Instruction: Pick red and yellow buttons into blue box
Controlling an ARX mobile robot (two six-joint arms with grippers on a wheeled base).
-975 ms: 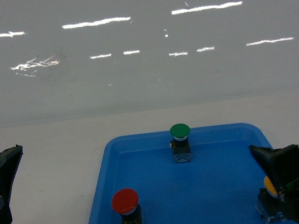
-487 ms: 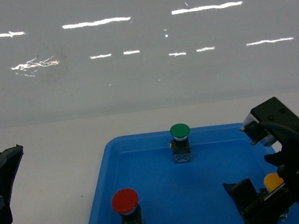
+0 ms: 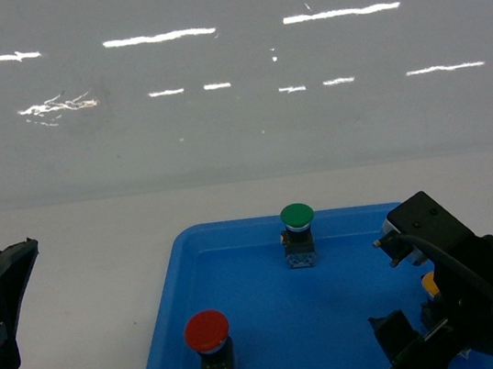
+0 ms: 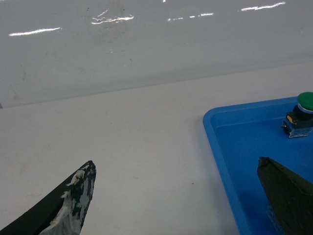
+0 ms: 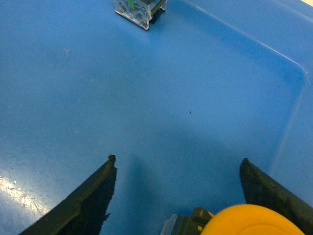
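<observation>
While the right gripper (image 3: pixel 436 332) hangs low over the shallow blue tray (image 3: pixel 246 240) in the head view, its body hides most of the yellow button (image 3: pixel 428 284); the red button (image 3: pixel 206 332) stands clear, front-left. From the left wrist, that gripper (image 4: pixel 176 196) spreads wide, holding nothing. From the right wrist, open fingers (image 5: pixel 88 196) flank the yellow cap, cut off below.

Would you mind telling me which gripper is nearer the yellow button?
Right. The right gripper straddles the yellow button, open; the left gripper hangs open beyond the tray's left edge.
</observation>
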